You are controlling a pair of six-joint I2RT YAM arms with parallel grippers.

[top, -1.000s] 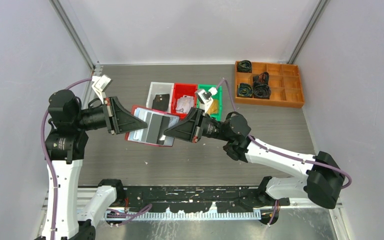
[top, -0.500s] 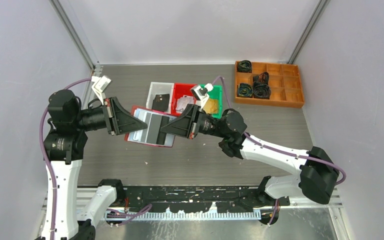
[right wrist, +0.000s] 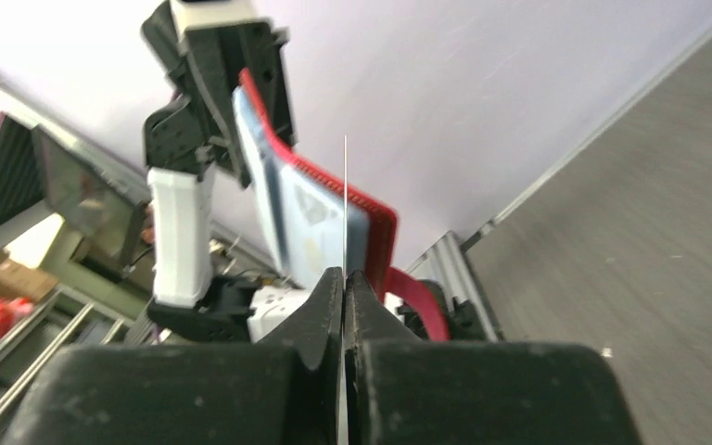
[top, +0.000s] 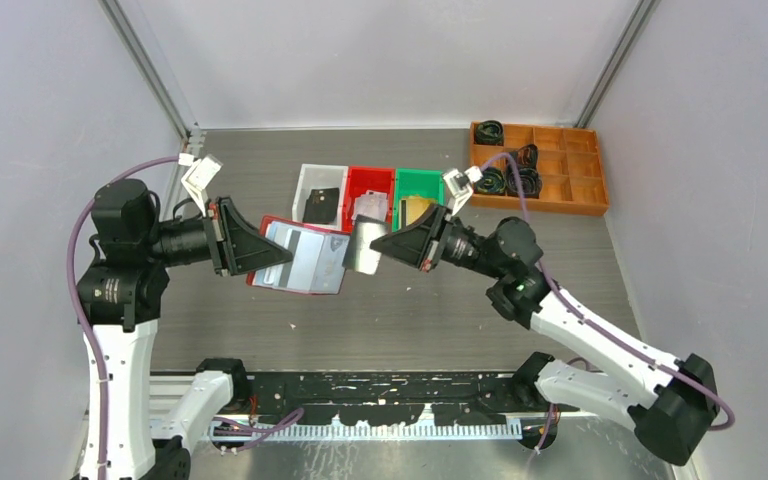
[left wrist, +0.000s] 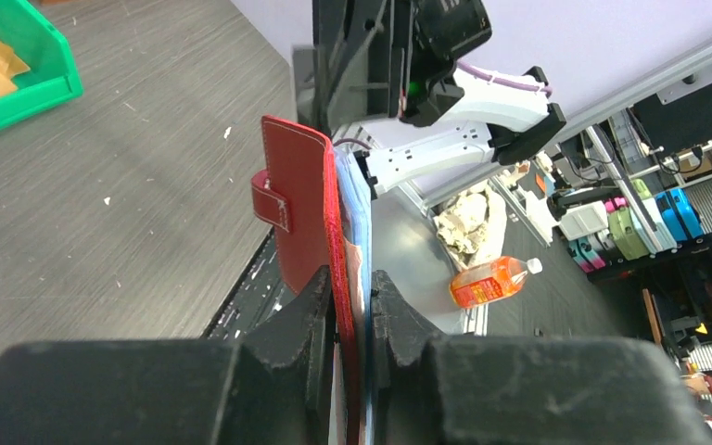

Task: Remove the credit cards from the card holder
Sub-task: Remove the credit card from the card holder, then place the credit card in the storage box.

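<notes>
The red card holder [top: 300, 262] hangs open above the table, its left edge pinched by my left gripper [top: 278, 256], which is shut on it. In the left wrist view the card holder [left wrist: 304, 204] stands edge-on between the fingers [left wrist: 304, 306]. My right gripper [top: 384, 246] is shut on a thin grey credit card [top: 362, 246], held just right of the holder and apart from it. In the right wrist view that card [right wrist: 345, 199] shows as a thin pale line rising from the shut gripper [right wrist: 345, 278], with the card holder [right wrist: 311, 209] behind it.
Behind the holder stand a white bin [top: 305, 180] with a dark card [top: 322, 204], a red bin [top: 370, 178] with a pale card [top: 368, 208], and a green bin [top: 418, 182] with a gold card [top: 419, 212]. An orange compartment tray [top: 560, 170] sits at the back right.
My right gripper has drawn back to the right with a card, pulling it out of the holder. The left gripper kept the holder almost in place.
</notes>
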